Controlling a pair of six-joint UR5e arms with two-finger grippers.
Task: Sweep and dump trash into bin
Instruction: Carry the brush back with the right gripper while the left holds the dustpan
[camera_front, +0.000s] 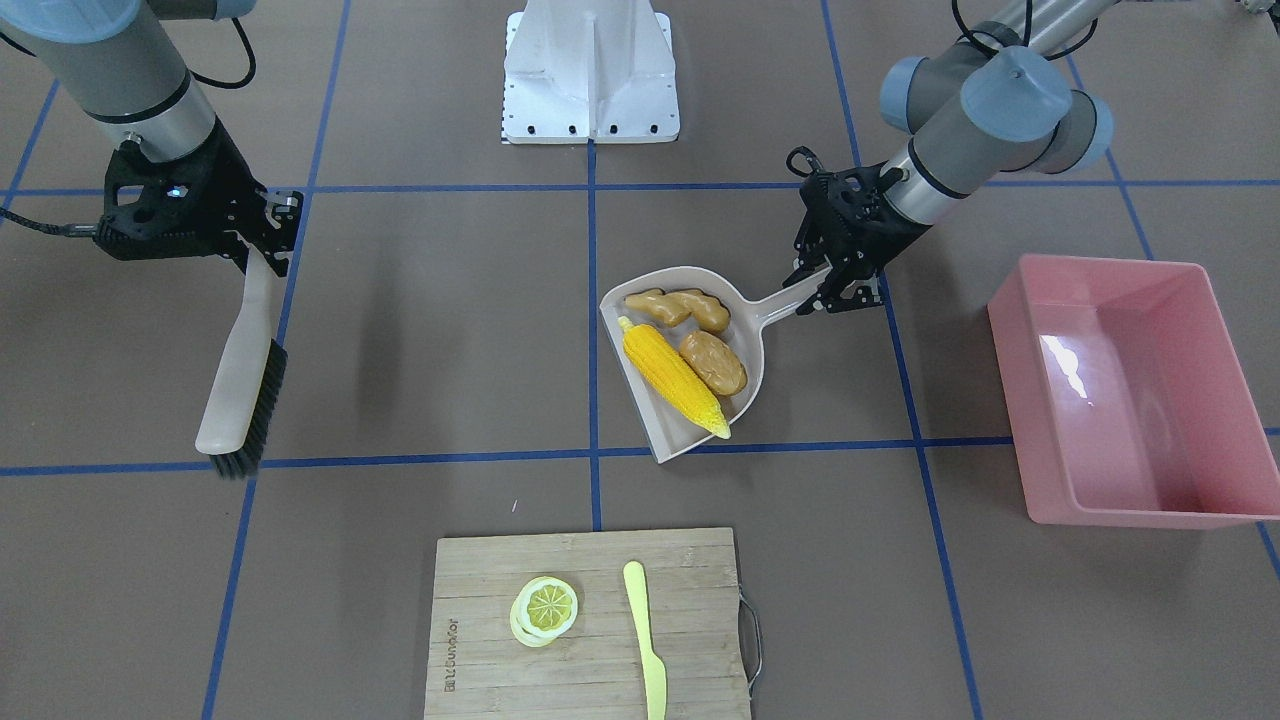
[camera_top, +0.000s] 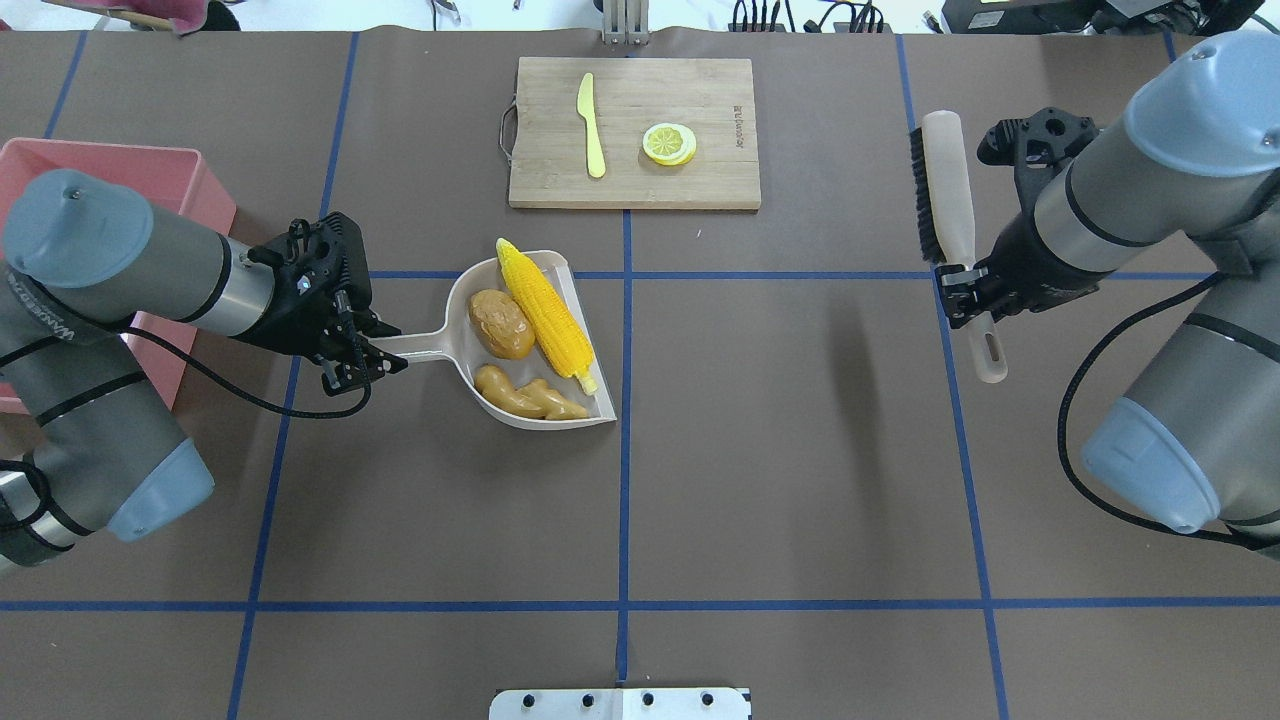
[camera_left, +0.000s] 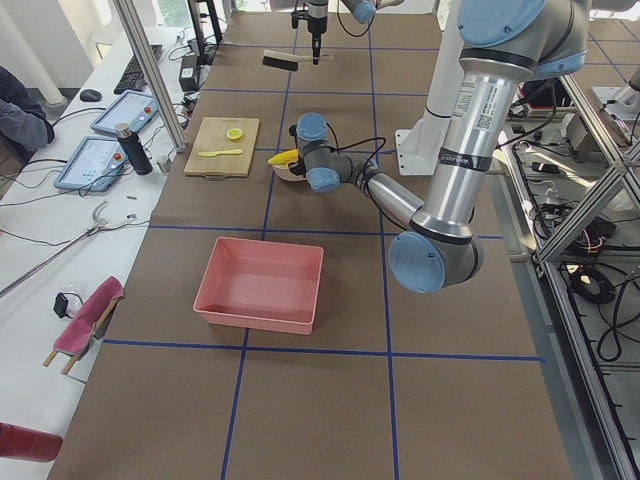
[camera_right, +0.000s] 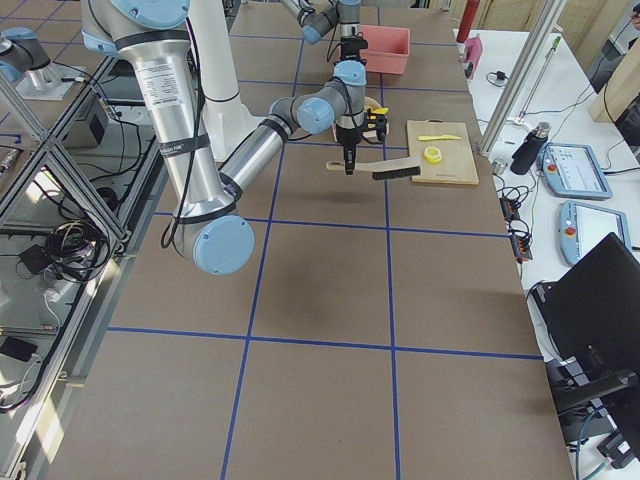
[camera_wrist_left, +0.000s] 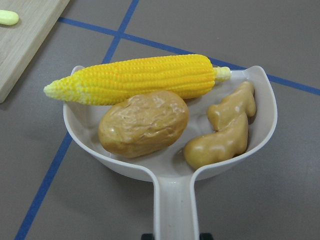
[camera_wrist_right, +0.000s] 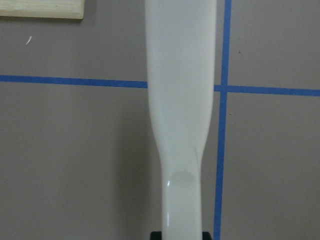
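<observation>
Clamped tight on the dustpan (camera_front: 775, 305) handle with the left gripper (camera_front: 830, 285); pinched likewise on the brush (camera_front: 245, 385) with the right gripper (camera_front: 262, 255), well aside. Best carried level, then tipped only once over the pink bin (camera_front: 1130, 400), well apart on the robot's left. Worth watching: corn cob (camera_front: 672, 375) along the open lip, long axis crosswise to the handle, tapered tip overhanging toward the cutting board (camera_front: 590, 600); potato (camera_front: 713, 362) and ginger root (camera_front: 685, 307) tucked behind.

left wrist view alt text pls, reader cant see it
A beige dustpan, seen from its handle end, holds three toy foods: a yellow corn cob across the far side, a brown potato and a tan ginger root nearer the handle. Under it is a brown table with blue tape lines.
</observation>
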